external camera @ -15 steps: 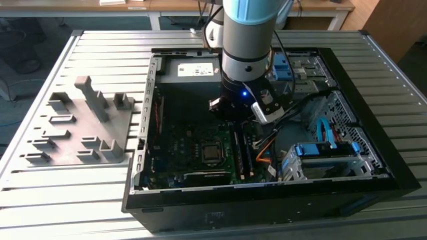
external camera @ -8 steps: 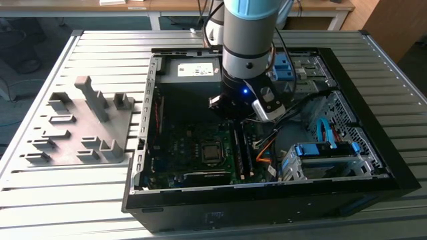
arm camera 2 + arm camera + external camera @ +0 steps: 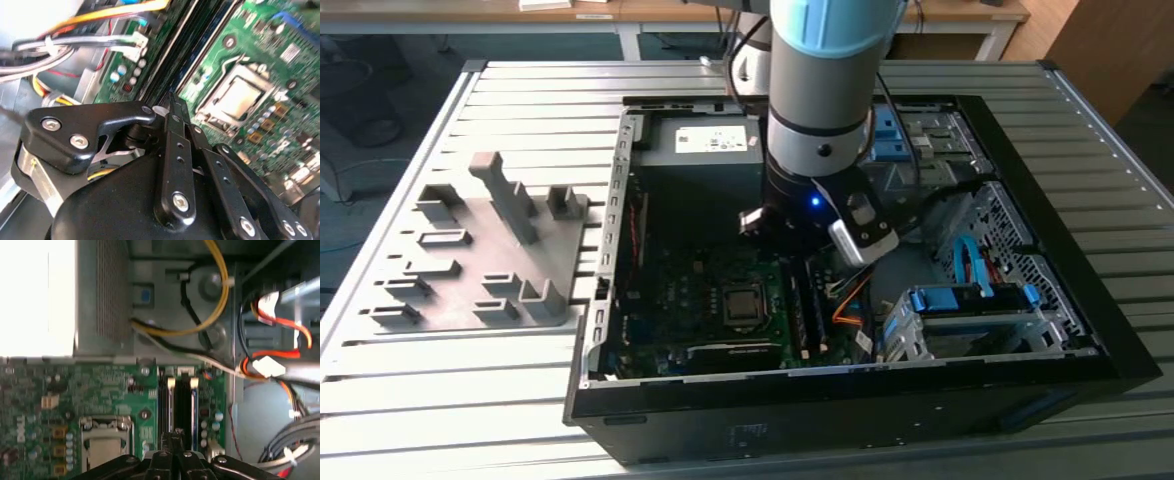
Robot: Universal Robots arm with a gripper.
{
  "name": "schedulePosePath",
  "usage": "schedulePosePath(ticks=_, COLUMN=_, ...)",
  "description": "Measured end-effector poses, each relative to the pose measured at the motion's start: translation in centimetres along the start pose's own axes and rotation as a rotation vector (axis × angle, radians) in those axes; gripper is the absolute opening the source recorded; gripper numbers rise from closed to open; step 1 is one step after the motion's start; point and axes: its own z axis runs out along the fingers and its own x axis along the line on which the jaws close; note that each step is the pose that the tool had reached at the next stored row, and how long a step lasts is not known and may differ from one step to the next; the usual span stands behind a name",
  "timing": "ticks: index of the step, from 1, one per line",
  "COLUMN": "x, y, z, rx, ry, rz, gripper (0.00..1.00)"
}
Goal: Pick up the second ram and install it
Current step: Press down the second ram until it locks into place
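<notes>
My gripper (image 3: 175, 436) hangs inside the open computer case (image 3: 1067, 300), right over the memory slots beside the processor socket (image 3: 106, 432). Its black fingers (image 3: 172, 107) are pressed together, and nothing shows between them. A long, narrow, dark stick, the second ram (image 3: 183, 407), stands in the slots just beyond the fingertips, running between the white end latches. I cannot tell whether the fingertips touch it. In the exterior view the arm (image 3: 821, 150) reaches down over the green motherboard (image 3: 707, 300).
A grey slotted holder block (image 3: 487, 250) lies on the ribbed table at the exterior view's left. Yellow, orange and white cables (image 3: 215, 315) run beside the slots. The drive cage (image 3: 974, 320) and the power supply (image 3: 707, 140) crowd the arm inside the case.
</notes>
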Motion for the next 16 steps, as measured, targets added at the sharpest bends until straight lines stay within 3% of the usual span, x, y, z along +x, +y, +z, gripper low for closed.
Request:
schedulePosePath(ticks=8, x=-0.04, y=-2.71, z=0.13, rx=0.0053, ry=-0.0001, rz=0.0, gripper=0.1)
schedulePosePath(ticks=16, x=-0.06, y=-4.13, z=0.4, rx=0.0151, ry=0.0021, rz=-0.005, gripper=0.1)
